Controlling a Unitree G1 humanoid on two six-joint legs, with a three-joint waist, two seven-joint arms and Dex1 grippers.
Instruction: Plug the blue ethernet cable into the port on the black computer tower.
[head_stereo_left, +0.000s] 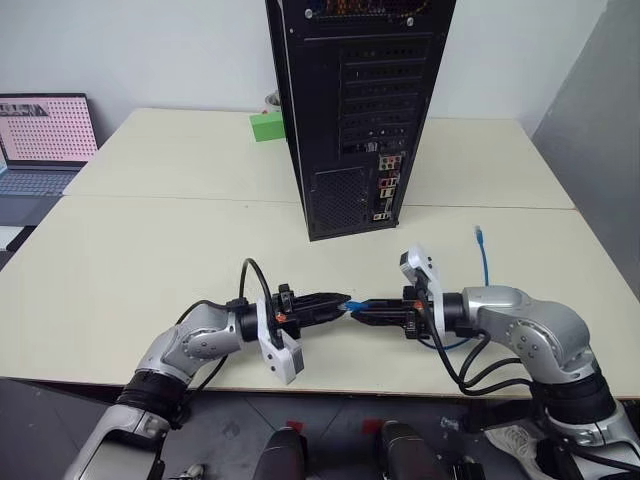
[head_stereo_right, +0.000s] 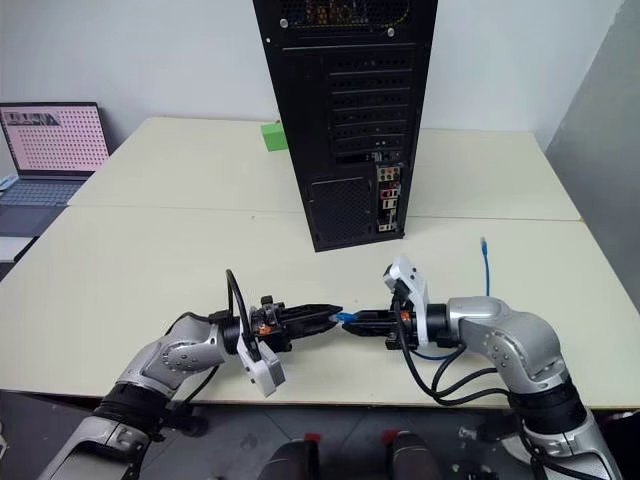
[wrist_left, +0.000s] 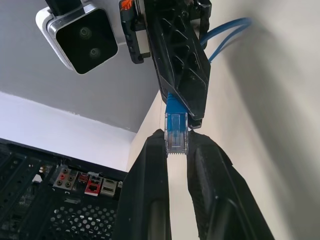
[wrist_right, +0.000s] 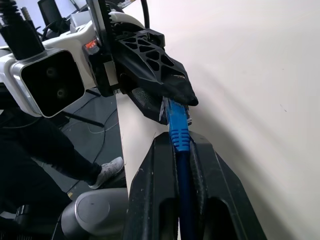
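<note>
The black computer tower (head_stereo_left: 360, 110) stands upright at the middle of the table, its rear panel facing me. The port lies among the small coloured connectors (head_stereo_left: 388, 185) low on that panel; I cannot pick it out. Well in front of the tower, both grippers meet tip to tip above the table. The blue ethernet cable (head_stereo_left: 485, 255) trails from the right of the table to my right gripper (wrist_right: 182, 137), which is shut on the cord just behind the plug (wrist_left: 176, 132). My left gripper (wrist_left: 176, 137) pinches the clear plug's end between its fingertips.
An open laptop (head_stereo_left: 40, 140) sits on a lower desk at the far left. A small green block (head_stereo_left: 265, 127) rests behind the tower's left side. The cream table (head_stereo_left: 150, 250) runs wide to both sides, with its front edge just below my arms.
</note>
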